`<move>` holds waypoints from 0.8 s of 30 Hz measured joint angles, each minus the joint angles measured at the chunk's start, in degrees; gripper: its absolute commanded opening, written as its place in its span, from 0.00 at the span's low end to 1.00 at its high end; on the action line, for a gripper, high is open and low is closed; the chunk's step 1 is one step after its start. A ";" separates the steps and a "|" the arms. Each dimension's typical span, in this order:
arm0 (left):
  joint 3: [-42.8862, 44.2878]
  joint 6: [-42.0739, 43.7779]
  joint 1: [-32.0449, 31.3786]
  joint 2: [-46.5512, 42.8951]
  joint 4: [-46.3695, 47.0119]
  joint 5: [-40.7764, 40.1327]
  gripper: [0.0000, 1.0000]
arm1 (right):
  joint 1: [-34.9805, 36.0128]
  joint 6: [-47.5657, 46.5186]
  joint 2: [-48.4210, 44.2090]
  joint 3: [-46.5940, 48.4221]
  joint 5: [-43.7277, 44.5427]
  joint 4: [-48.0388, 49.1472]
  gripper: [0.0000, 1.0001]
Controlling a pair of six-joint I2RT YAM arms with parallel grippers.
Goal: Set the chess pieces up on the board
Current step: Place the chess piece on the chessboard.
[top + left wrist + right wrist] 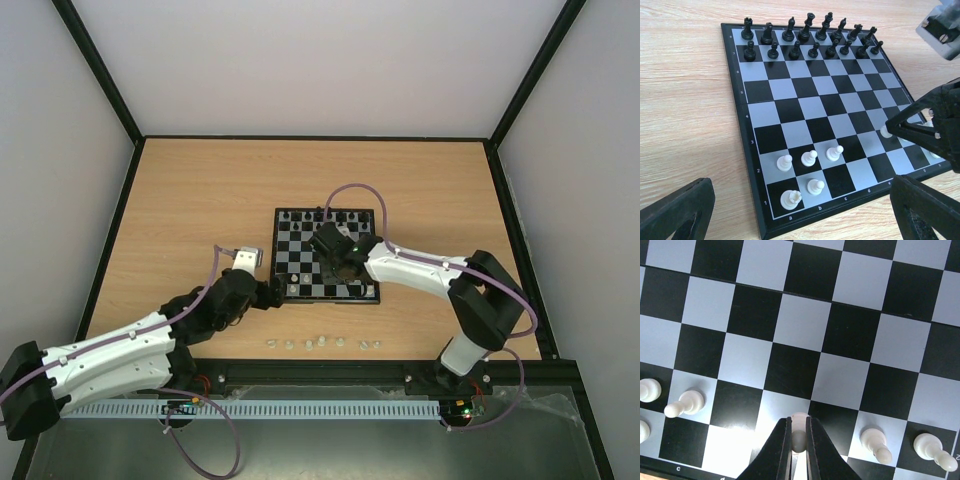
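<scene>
My right gripper is pinching a smooth, whitish, round-headed pawn over the glossy chequered board; left gripper gapes wide, holding nothing.

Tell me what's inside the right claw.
A white piece pinched in the right claw, over the board. Its base is covered, so board contact cannot be seen.

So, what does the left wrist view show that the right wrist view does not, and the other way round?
Only left wrist: the black pieces in two rows at the far edge, a white rook in the near corner, and the table. Only right wrist: a close look at the right gripper, shut on a white piece. Both: the board and white pawns on its near rows.
</scene>
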 measured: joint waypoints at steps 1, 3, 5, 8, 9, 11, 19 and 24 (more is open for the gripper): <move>0.00 -0.02 0.02 -0.24 -0.07 -0.07 0.99 | 0.00 -0.04 0.17 0.00 0.02 0.04 0.02; 0.00 -0.04 0.09 -0.42 -0.07 -0.11 0.99 | 0.00 -0.15 0.79 0.00 0.04 0.09 0.02; -0.02 -0.04 0.13 -0.44 -0.09 -0.15 0.99 | 0.00 -0.20 1.62 0.00 0.07 0.07 0.02; -0.02 -0.07 0.22 -0.44 -0.13 -0.20 0.99 | -0.04 -0.20 2.58 0.00 0.17 0.00 0.02; -0.02 -0.07 0.22 -0.44 -0.13 -0.20 0.99 | -0.04 -0.17 2.62 0.00 0.24 0.00 0.03; -0.02 -0.07 0.22 -0.44 -0.15 -0.20 0.99 | -0.04 -0.17 2.62 0.00 0.44 0.00 0.03; -0.17 -0.09 0.22 -0.44 -0.15 -0.20 0.99 | -0.17 -0.17 2.62 -0.33 1.14 -0.17 0.03; -0.44 -0.09 0.22 -0.44 -0.17 -0.22 0.99 | -0.33 -0.17 2.27 -1.16 1.38 -0.31 0.04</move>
